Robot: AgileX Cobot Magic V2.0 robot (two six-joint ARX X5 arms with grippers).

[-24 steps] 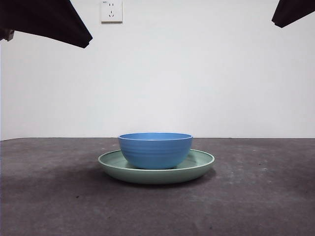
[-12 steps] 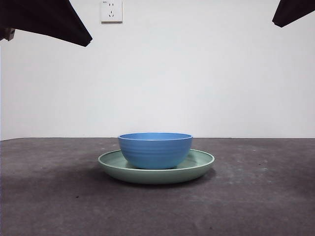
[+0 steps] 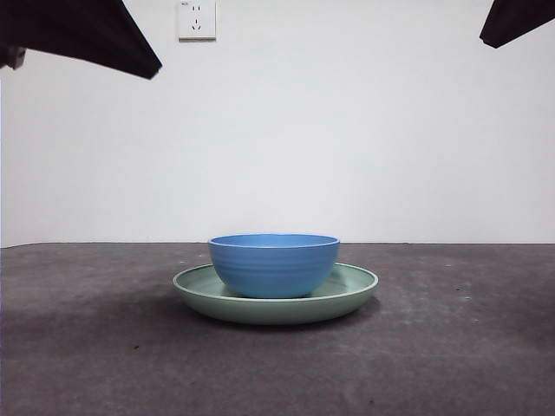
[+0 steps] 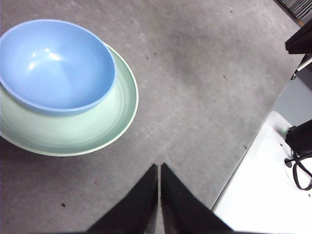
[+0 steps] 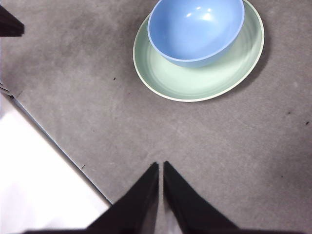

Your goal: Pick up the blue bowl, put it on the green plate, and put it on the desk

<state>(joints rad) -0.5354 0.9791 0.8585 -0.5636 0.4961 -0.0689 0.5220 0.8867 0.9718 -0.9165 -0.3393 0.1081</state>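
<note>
- Tabletop [image 3: 95,364]: a dark grey-brown matte surface with pale scuffs is seen nearest the front camera, bare in front of the dishes.
- Green plate [image 3: 351,290]: it lies flat on the tabletop at mid-depth, and its raised rim is exposed all round.
- Blue bowl [image 3: 274,264]: it is seated upright inside the green plate, set off-centre in the wrist views toward one side of the well, and no gripper touches it.
- Left gripper [image 4: 159,195]: it is held high above the tabletop, well apart from the dishes; its fingers [image 4: 141,197] are pressed together and nothing is gripped.
- Right gripper [image 5: 161,192]: it is likewise raised and well apart from the plate; its fingers [image 5: 183,200] are closed on nothing.
- Step in hand, as judged: the bowl is already placed on the plate and is to stay there; the arms are next to be withdrawn.
- Comparison with the earlier front views: nothing is seen to have moved; bowl, plate and both dark arm tips at the top corners are unchanged.
- Wall socket [image 3: 197,19]: it is seen farthest back, on the white wall.
</note>
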